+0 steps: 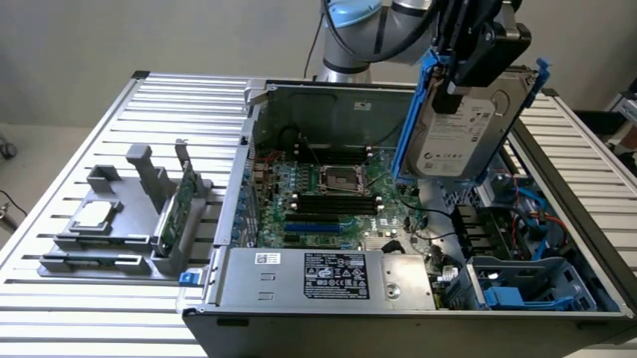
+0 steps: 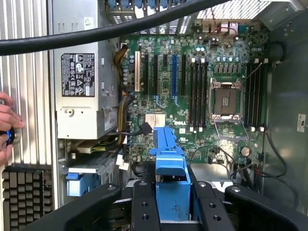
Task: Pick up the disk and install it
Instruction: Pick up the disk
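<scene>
The pincer was shut on the disk, gripping its blue frame. The disk hung in the air over the open computer case, with its long side nearly up and down. The blue bay sat well below it, with free room between them.

I see the disk in the tool, above the computer case toward the exterior view's right. The case sits on the desk, with the power supply in front and the motherboard behind it. A parts stand sits on the desk at the exterior view's left.
</scene>
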`<action>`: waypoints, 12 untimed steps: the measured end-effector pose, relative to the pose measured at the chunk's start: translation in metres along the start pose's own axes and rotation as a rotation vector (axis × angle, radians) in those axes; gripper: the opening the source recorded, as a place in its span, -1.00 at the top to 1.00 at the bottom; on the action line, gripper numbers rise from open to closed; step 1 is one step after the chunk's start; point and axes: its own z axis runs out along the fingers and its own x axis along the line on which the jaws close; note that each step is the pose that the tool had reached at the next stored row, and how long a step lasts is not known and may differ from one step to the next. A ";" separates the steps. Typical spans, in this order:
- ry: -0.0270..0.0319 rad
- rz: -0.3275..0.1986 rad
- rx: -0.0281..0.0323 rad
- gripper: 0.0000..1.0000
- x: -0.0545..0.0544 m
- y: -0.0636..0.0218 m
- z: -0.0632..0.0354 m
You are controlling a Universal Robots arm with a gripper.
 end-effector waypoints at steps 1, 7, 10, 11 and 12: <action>0.0000 0.000 -0.0007 0.36 0.003 -0.0022 0.0001; 0.0002 0.000 -0.0065 0.36 0.023 -0.0130 0.0000; 0.0001 0.000 -0.0088 0.36 0.034 -0.0161 -0.0020; 0.0001 0.000 -0.0096 0.36 0.038 -0.0171 -0.0030; 0.0000 0.000 -0.0104 0.36 0.041 -0.0182 -0.0042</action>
